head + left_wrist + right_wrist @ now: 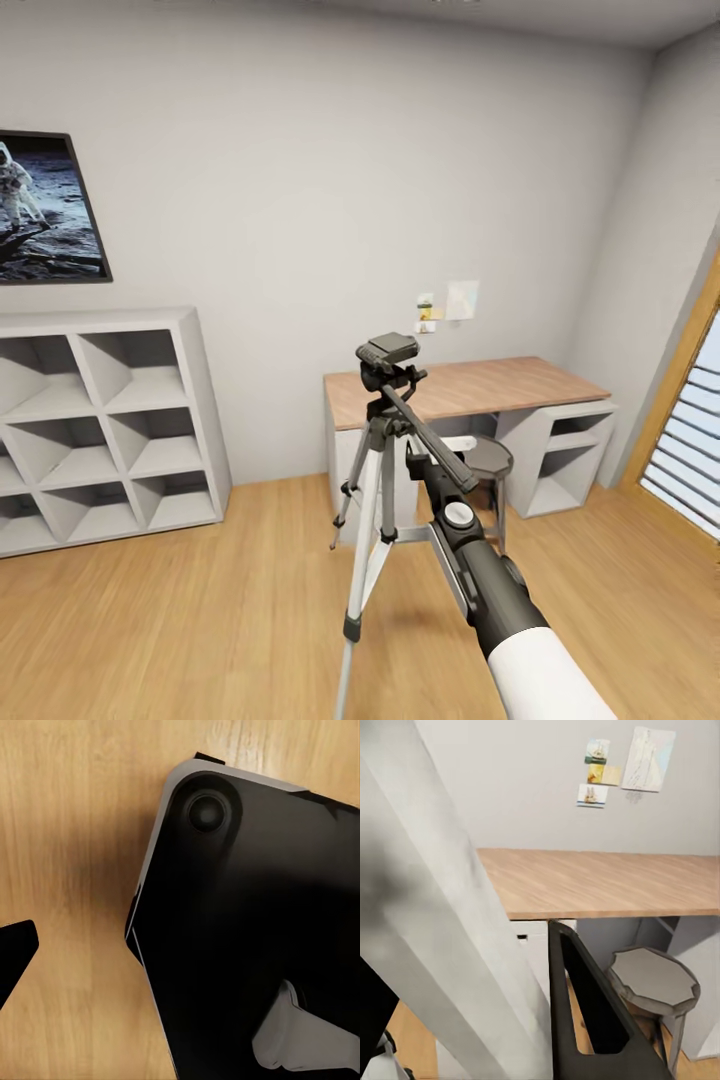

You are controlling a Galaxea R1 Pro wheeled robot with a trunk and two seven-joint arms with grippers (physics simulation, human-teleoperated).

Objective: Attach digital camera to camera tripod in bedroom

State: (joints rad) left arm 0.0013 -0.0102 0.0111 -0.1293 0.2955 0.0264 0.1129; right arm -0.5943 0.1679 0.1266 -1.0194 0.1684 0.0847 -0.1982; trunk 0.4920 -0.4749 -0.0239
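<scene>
In the head view the tall camera tripod (378, 470), with silver metal legs, black joints and a dark grey head, stands at the centre of the frame on the light wood plank floor (200, 620). Its long pan handle runs down toward the lower right. The flat plate on its head looks bare, and I cannot find the small black digital camera in these pictures, so I judge that the attaching step is not done.

The right arm (500, 600), with a black forearm and a white sleeve, reaches from the lower right of the frame up to the tripod's upper legs. Its gripper is hidden behind the handle and the legs, so I cannot tell how its jaws stand. In the right wrist view a dark finger (585, 1012) rises from the lower middle of the frame, just beside a thick, blurred silver leg at the left. It seems the arm is steadying or moving the tripod, but this is only my reading.

In the left wrist view a dark fingertip (15, 952) shows at the left edge over the floor. A large black glossy body with a grey rim takes the right side, probably part of the robot. I cannot tell the state of the left jaws either.

Behind the tripod are a wood-topped white desk (520, 385), a short grey metal stool (485, 462) with an eight-sided seat, and white cube shelves (100, 430) at the left. Next, the camera must be found.
</scene>
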